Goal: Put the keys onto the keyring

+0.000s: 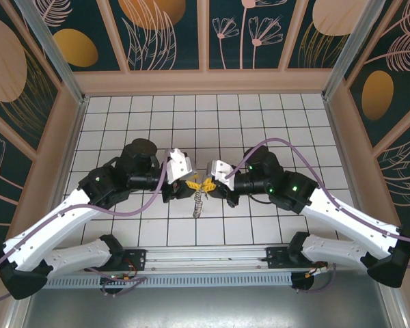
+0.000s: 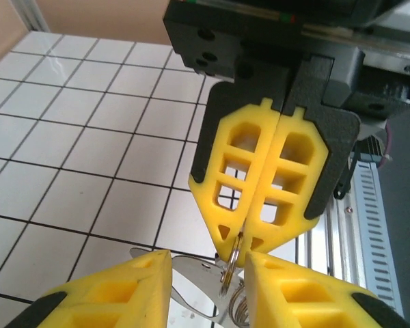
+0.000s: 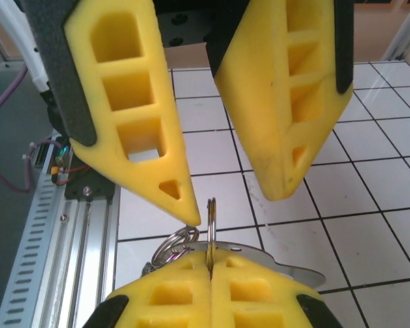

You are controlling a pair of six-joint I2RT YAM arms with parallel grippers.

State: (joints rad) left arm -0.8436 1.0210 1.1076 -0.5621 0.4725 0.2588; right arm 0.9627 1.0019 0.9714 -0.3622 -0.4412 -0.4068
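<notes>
Silver keyring (image 3: 210, 217), one, in right tool (image 3: 210, 258), beside left tool (image 3: 238, 205).

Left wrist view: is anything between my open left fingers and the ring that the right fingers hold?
Nothing visible. The ring sticks out of the shut right fingers, in the open gap between the left fingers; a flat metal piece sits just beside it.
</notes>
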